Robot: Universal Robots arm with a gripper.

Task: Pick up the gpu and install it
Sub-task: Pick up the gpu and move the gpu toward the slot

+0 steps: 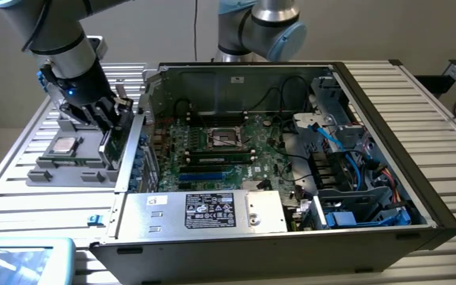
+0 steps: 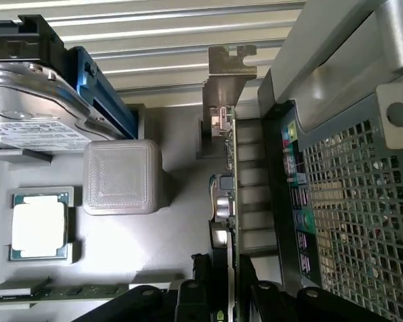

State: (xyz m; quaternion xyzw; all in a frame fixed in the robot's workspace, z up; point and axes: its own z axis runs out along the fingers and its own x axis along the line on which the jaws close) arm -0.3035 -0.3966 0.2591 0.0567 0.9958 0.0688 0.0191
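At the exterior view's left, the gripper (image 1: 111, 123) is seen lowered over the grey parts tray (image 1: 54, 171), just outside the side wall of the open computer case (image 1: 402, 172). The gpu (image 1: 114, 151) is held between its fingers: the jaws are closed part-way, one finger pressed on each face of the card. The card is kept upright on its edge, over the right-hand part of the tray, beside the case wall. Whether its lower edge is clear of the tray cannot be told.

In the wrist view the gpu (image 2: 223, 201) is seen edge-on, clamped by the gripper (image 2: 225, 298), with its silver end bracket (image 2: 227, 80) at the end away from the fingers and the perforated case wall (image 2: 349, 221) close beside it. On the tray, a hard drive (image 2: 27, 100), a processor (image 2: 39, 225) and a pale square block (image 2: 121, 178) are laid beside the card. The motherboard (image 1: 220, 148) is seen lying inside the case at mid-frame in the exterior view.
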